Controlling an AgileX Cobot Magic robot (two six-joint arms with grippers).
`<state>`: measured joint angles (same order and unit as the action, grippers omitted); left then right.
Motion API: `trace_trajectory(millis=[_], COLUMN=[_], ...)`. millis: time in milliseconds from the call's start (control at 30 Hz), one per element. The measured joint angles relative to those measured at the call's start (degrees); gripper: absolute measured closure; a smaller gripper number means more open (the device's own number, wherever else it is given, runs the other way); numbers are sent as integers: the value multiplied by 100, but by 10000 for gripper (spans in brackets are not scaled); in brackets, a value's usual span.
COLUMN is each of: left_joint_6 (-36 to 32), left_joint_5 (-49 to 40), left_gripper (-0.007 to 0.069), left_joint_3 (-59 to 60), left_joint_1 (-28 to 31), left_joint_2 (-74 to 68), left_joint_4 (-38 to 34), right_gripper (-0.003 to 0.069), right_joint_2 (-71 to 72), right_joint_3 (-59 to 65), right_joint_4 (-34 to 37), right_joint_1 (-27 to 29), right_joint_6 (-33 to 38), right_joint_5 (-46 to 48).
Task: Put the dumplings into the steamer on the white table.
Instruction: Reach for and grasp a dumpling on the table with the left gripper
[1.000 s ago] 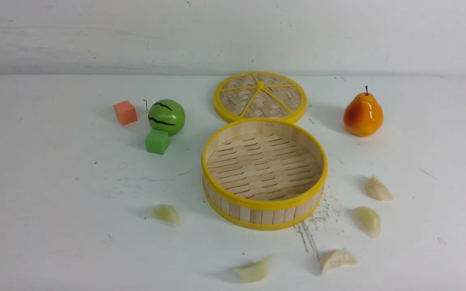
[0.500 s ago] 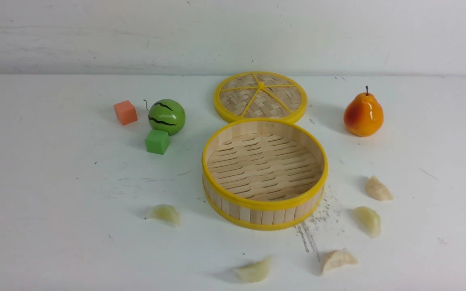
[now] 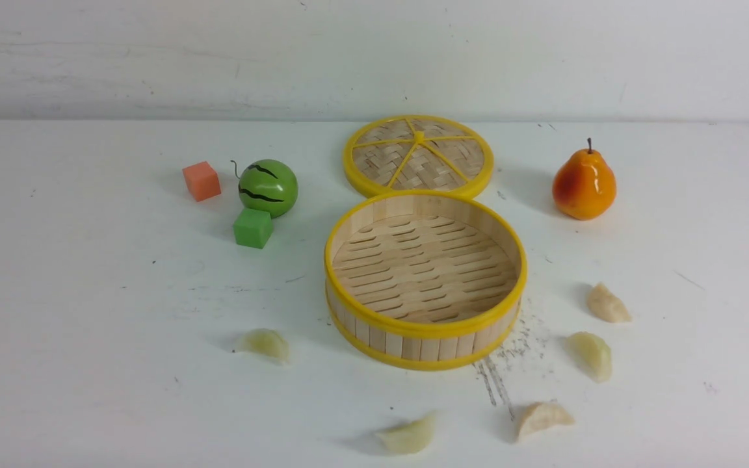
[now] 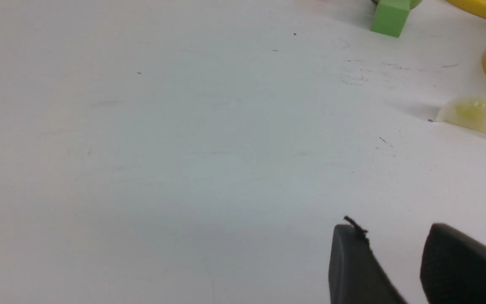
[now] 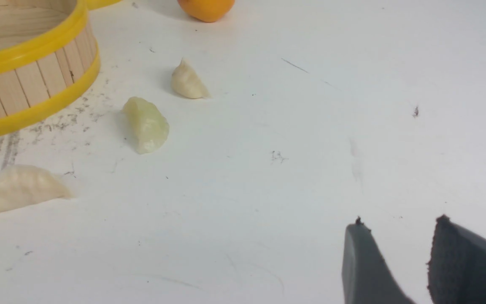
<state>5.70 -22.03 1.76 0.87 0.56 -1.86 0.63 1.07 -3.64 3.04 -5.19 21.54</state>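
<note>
Prob. a robotics lab or test stn, though the room itself can't be told for sure. Signs: plain white bench (image 3: 121,390) w/ grey scuffs & dark scratches, backed by a bare, scuffed white panel (image 3: 374,58). Robot's L end effector (image 4: 390,228) & R end effector (image 5: 399,223) show in their wrist views, over same bench. Items look like a test set, spread out w/ gaps: bamboo steamer (image 3: 426,344), woven lid (image 3: 381,156), 5 dumplings (image 3: 407,435), glossy toy-like watermelon (image 3: 268,188) & pear (image 3: 584,185), plus orange cube (image 3: 201,181) & green cube (image 3: 253,228).
</note>
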Motion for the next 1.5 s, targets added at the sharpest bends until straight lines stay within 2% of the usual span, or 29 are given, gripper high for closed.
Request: trace_trajectory(millis=[167, 233, 267, 333, 367, 400, 433, 467, 567, 667, 867, 933, 1033, 1100, 1167, 1267, 1300, 1333, 1400, 1500], left_joint_6=[32, 317, 537, 1385, 1487, 2197, 2389, 2991, 3291, 3089, 2530, 1912, 616, -167, -761, -1086, -1132, -1147, -1170, -1165], left_joint_5=[38, 197, 326, 636, 636, 875, 931, 1126, 1458, 1627, 1265, 983, 598, 284, -116, -750, -1074, -1133, -1868, -2754], left_gripper=[386, 386, 386, 386, 386, 386, 386, 386, 386, 386, 386, 386, 391, 418, 483, 611, 639, 638, 638, 638], left_joint_3=[0, 0, 0, 0, 0, 0, 0, 0, 0, 0, -101, -414, -1011, -1505, -1997, -2630, -2933, -3036, -3604, -4285], left_joint_1=[0, 0, 0, 0, 0, 0, 0, 0, 0, 0, 0, 0, 0, 0, 0, 0, 0, 0, 0, -8], left_joint_2=[0, 0, 0, 0, 0, 0, 0, 0, 0, 0, 0, 0, 0, -67, -465, -1357, -1815, -1890, -2774, -3778], left_joint_4=[-36, -473, -917, -2262, -2262, -3531, -3840, -4925, -6014, -6301, -6386, -6281, -5992, -5703, -5286, -4529, -4172, -4114, -3428, -2684], right_gripper=[419, 419, 419, 419, 419, 419, 419, 419, 419, 419, 419, 419, 426, 457, 530, 651, 669, 673, 678, 678], right_joint_2=[0, 0, 0, 0, 0, 0, 0, 0, 0, 0, 0, 0, 0, -43, -375, -1300, -1696, -1860, -2743, -3806], right_joint_3=[0, 0, 0, 0, 0, 11, 18, 37, 49, 49, 49, -28, -493, -869, -1407, -2228, -2596, -2656, -3309, -4061], right_joint_4=[184, 478, 681, 1463, 1563, 2348, 2715, 3571, 4952, 5283, 5243, 5350, 5416, 5416, 5397, 5218, 5100, 5055, 4780, 4525], right_joint_1=[0, 0, 0, 0, 0, 0, 0, 0, 0, 0, 0, 0, 0, 0, 0, 0, 0, 0, 0, -54], right_joint_6=[0, -18, -77, -410, -458, -851, -1043, -1482, -2062, -2046, -1468, -1140, -316, 311, 994, 1868, 2269, 2335, 3005, 3383], right_joint_5=[0, 0, 0, -11, -11, -11, -11, -2, -20, -115, -268, -163, 61, 149, 162, 231, 353, 377, 873, 1715])
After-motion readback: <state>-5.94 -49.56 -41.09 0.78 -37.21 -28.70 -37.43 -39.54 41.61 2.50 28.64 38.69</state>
